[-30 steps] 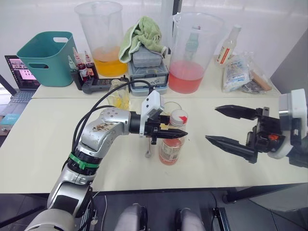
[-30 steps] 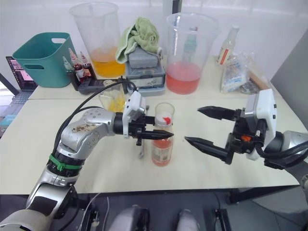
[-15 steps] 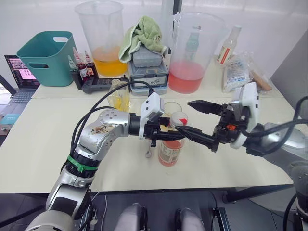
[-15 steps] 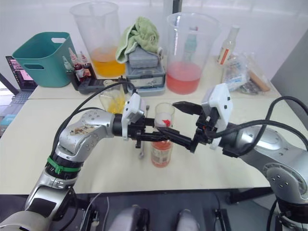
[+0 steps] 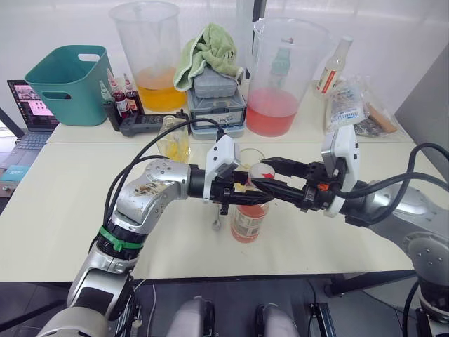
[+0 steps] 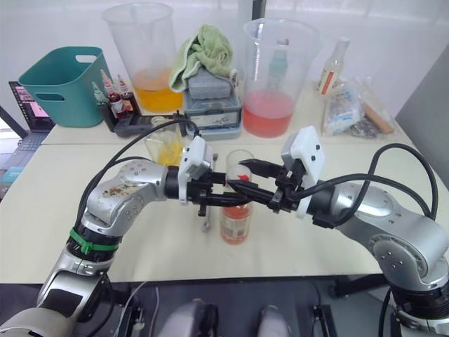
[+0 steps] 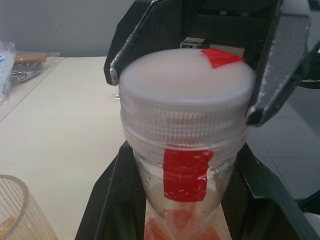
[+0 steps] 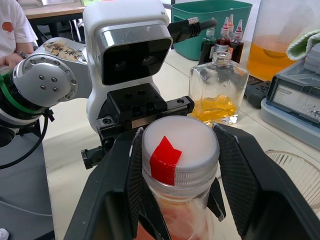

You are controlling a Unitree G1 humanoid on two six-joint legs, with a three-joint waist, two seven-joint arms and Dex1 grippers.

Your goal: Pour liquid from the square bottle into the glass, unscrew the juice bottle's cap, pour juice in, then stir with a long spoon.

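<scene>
The juice bottle [image 5: 248,214] stands upright on the tabletop [image 5: 63,203], just in front of the glass [image 5: 247,157], and is held from two sides for cap removal. The left claw [image 5: 242,196] is clamped on the bottle neck below the cap, which judged from the task serves to stop the bottle from turning. The right claw [image 5: 261,173] reaches in from the opposite side with its fingers apart, one on each side of the white cap [image 8: 181,146]; the gaps are narrow, and firm contact cannot be confirmed. The cap carries a red tape marker and appears fully seated, so unscrewing is judged not yet done. The juice bottle holds orange-red liquid in its lower body. The square bottle [image 8: 218,91] stands upright beyond the left arm, roughly one-third full of yellow liquid. The glass contents cannot be determined. At the rear, one large beaker [image 5: 149,56] holds orange liquid and another beaker [image 5: 280,77] holds pink liquid.
</scene>
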